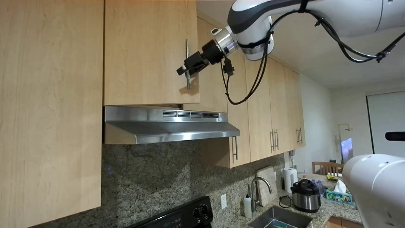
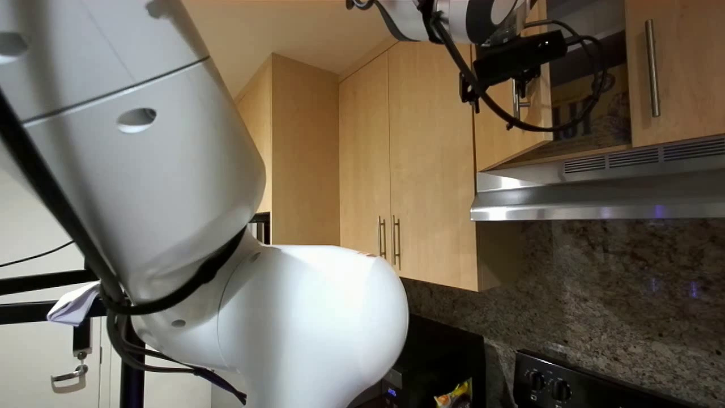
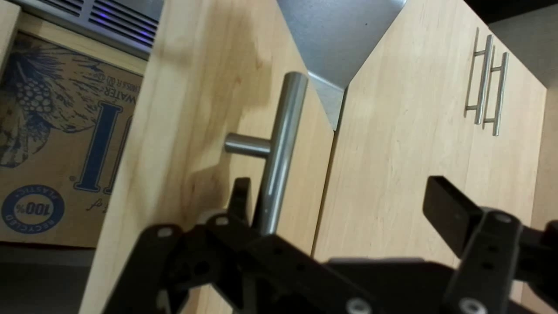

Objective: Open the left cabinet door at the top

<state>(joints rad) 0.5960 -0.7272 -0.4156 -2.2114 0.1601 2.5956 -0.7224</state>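
Note:
The left cabinet door point(image 1: 145, 53) is a flat light-wood panel above the hood, standing partly open. In an exterior view the same door point(image 2: 504, 127) swings out from the cabinet. Its vertical steel bar handle point(image 3: 283, 148) runs near its free edge. My gripper point(image 3: 342, 200) is open, its jaws spread wide. The left finger point(image 3: 240, 194) reaches in behind the bar, between handle and door; the right finger point(image 3: 449, 213) is well away, off the door's outer side. The bar's lower part in the wrist view is hidden by the gripper. Contact with the bar cannot be told.
Beneath the door is a steel range hood point(image 1: 171, 126). The twin door point(image 2: 679, 73) beside the opening is closed. A printed cardboard box point(image 3: 65, 144) stands inside the cabinet. Longer doors point(image 2: 430, 164) with paired handles adjoin the hinge side. A cable loop point(image 1: 243, 101) hangs under the wrist.

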